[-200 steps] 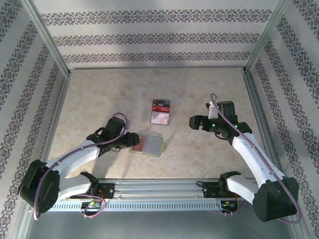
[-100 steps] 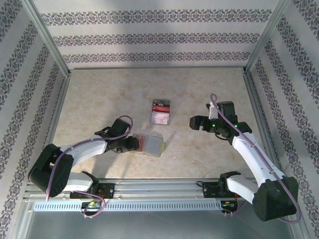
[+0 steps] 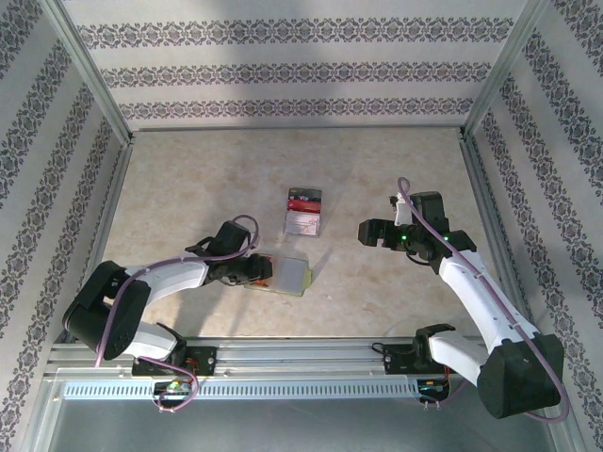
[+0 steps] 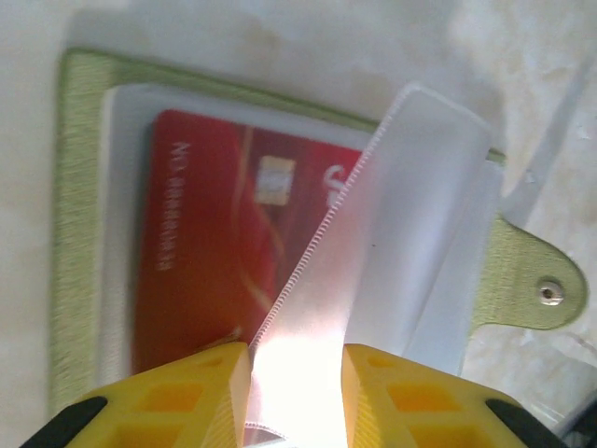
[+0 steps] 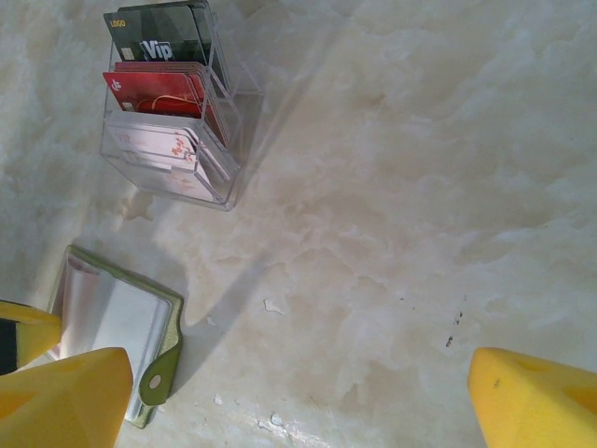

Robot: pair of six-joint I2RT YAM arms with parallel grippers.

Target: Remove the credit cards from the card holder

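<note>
Left gripper (image 4: 297, 366) narrow, straddling a lifted translucent pocket leaf (image 4: 392, 233), clamp uncertain. Red credit card (image 4: 205, 252) under and just left of it, pocketed in card holder (image 4: 70, 233), long axis front-back. Right gripper (image 5: 298, 397) wide, empty, well apart.

"Vip" on dark card (image 5: 160, 37) in tray (image 5: 173, 182); corner poss. "LOGO"
</note>
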